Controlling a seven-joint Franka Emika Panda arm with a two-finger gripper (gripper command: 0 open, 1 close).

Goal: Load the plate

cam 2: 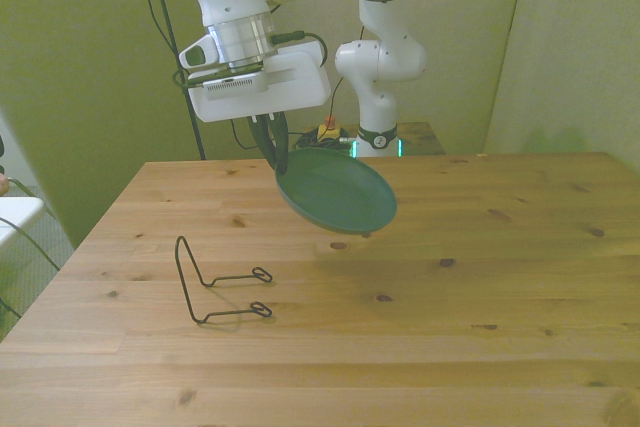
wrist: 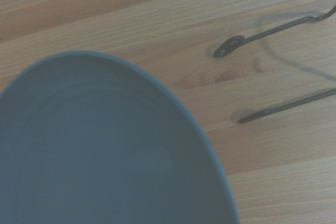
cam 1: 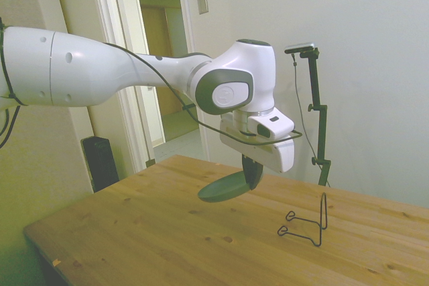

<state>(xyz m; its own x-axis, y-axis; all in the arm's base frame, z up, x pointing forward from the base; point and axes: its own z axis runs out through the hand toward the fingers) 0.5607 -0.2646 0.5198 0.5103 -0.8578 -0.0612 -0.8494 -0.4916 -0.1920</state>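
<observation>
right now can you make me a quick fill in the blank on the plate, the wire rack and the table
1. The end effector holds the green plate by its ____.
2. The plate hangs above the table, not touching it, and is ____ rather than level.
3. The black wire rack stands on the table with ____ in it.
4. In the front view the rack is to the plate's ____.

Missing words: rim; tilted; nothing; left

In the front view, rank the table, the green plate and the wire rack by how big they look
1. table
2. plate, hanging tilted from the gripper above the table
3. wire rack, thin; its spread looks close to the plate's, so this order is unsure.
</observation>
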